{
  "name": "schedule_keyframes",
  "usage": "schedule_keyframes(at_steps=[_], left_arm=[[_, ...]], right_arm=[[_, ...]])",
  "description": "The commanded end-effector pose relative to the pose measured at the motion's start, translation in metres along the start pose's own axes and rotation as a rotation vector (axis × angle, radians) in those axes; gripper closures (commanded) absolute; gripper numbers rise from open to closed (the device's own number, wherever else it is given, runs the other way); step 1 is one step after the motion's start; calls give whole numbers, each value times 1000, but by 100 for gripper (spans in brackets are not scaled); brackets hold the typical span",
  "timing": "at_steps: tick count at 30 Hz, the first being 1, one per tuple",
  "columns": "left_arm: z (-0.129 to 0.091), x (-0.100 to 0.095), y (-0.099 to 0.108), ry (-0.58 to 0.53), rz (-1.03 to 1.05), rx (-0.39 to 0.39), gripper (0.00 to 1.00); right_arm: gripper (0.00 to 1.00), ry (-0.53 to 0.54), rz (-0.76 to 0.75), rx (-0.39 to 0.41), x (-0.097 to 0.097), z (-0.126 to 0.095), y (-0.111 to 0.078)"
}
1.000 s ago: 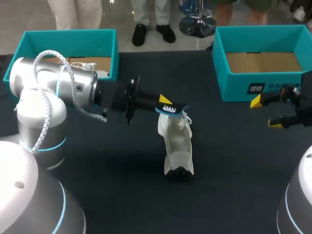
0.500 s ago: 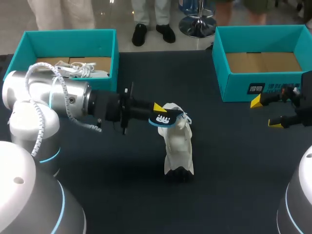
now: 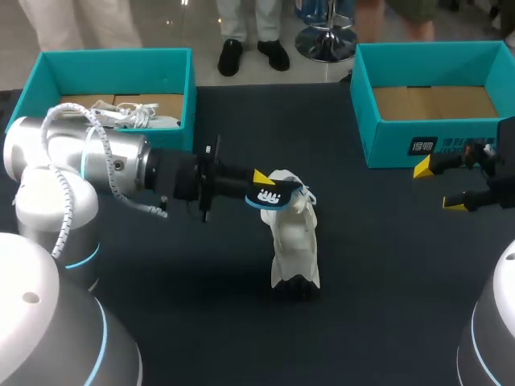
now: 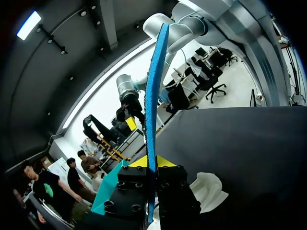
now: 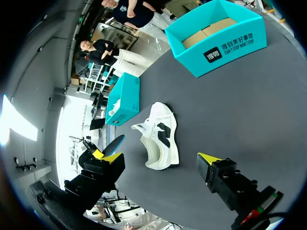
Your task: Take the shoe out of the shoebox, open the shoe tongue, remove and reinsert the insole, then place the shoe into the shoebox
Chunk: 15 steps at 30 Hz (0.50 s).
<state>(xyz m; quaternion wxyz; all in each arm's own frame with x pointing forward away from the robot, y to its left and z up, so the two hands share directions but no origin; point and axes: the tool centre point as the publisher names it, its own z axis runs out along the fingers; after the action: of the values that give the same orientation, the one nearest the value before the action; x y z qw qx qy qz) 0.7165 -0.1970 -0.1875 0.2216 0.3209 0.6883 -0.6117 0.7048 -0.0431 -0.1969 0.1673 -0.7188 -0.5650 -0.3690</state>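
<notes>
At the middle of the dark table, the white shoe rests on the surface, well apart from both boxes.

Left gripper: the arm comes in from the left side, and in the head view the gripper sits over the shoe's far end. Its jaws are clamped narrow on the blue insole. In the left wrist view the insole stands edge-on between the two fingers and projects ahead of them, clear of the shoe. The shoe lies below and beside the gripper.

Right gripper: positioned at the table's right side, just beside the right shoebox, with its jaws spread wide.

The right shoebox is open, its cardboard floor showing. The left shoebox, at the far left corner, is open. White laces and part of a second white shoe show inside it.
</notes>
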Motion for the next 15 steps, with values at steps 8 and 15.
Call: schedule_keyframes(at_steps=[8, 15], left_arm=[[16, 16, 4, 4, -32, 9, 100], [25, 34, 1, 36, -39, 6, 100]], right_arm=[[0, -3, 2, -1, 0, 0, -1], [0, -3, 2, -1, 0, 0, -1]])
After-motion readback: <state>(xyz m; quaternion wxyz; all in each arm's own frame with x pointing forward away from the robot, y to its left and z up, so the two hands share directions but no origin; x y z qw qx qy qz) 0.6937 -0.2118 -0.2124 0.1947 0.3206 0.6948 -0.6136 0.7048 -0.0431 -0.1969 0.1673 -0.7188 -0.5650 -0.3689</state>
